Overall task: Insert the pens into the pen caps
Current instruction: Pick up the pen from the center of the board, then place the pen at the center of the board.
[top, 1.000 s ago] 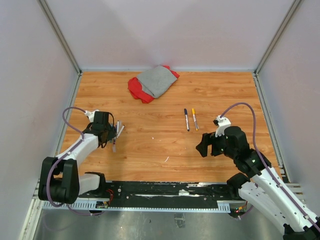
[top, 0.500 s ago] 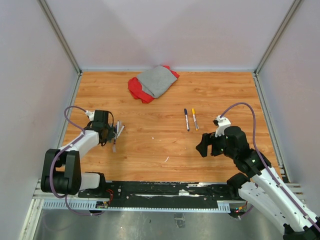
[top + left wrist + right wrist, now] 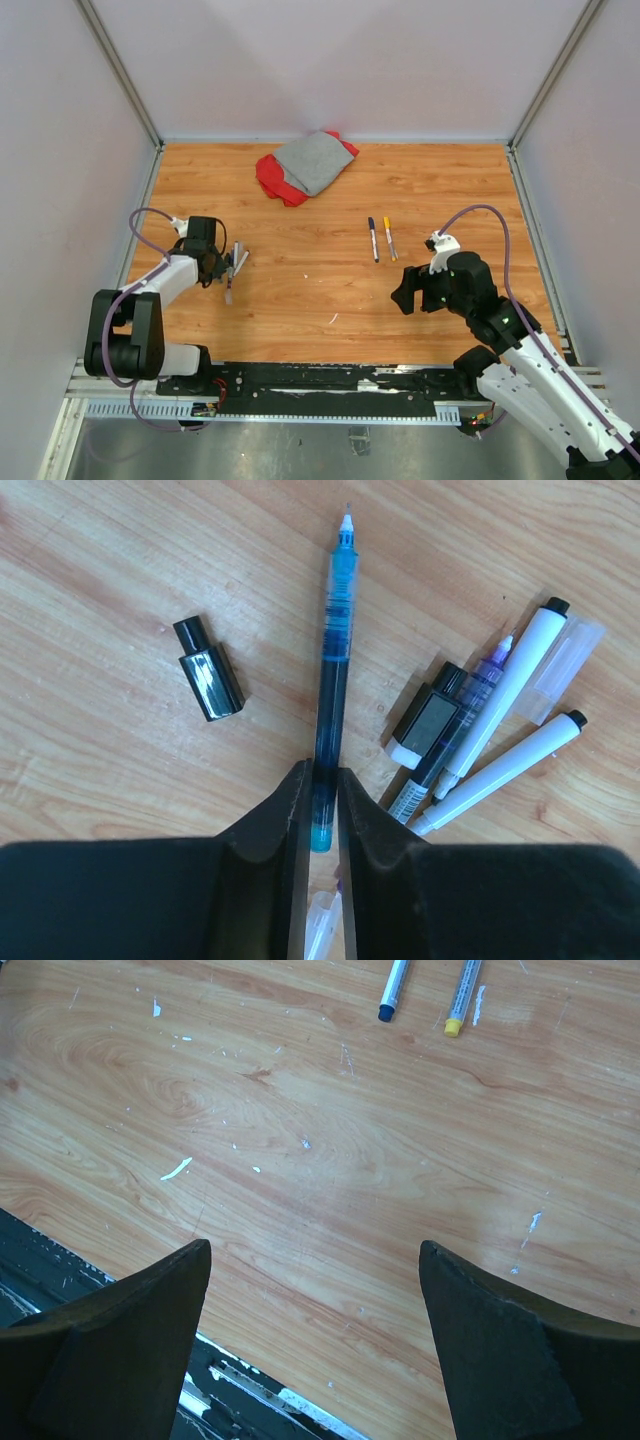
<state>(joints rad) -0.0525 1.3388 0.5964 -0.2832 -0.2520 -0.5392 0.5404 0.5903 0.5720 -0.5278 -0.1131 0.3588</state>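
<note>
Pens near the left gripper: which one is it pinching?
The see-through blue pen, its tail end squeezed between the left gripper's fingers. The purple pen and the two white pens lie loose in a bunch beside it.

The left arm [image 3: 165, 282] and right arm [image 3: 545, 375] have white shells and black joints. The left gripper [image 3: 320, 780] and right gripper [image 3: 315, 1260] are matte black. A purple cable [image 3: 483, 207] loops off each arm.

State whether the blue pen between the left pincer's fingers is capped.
Uncapped: the translucent blue pen shows a bare white tip, and a short black cap lies apart beside it.
</note>
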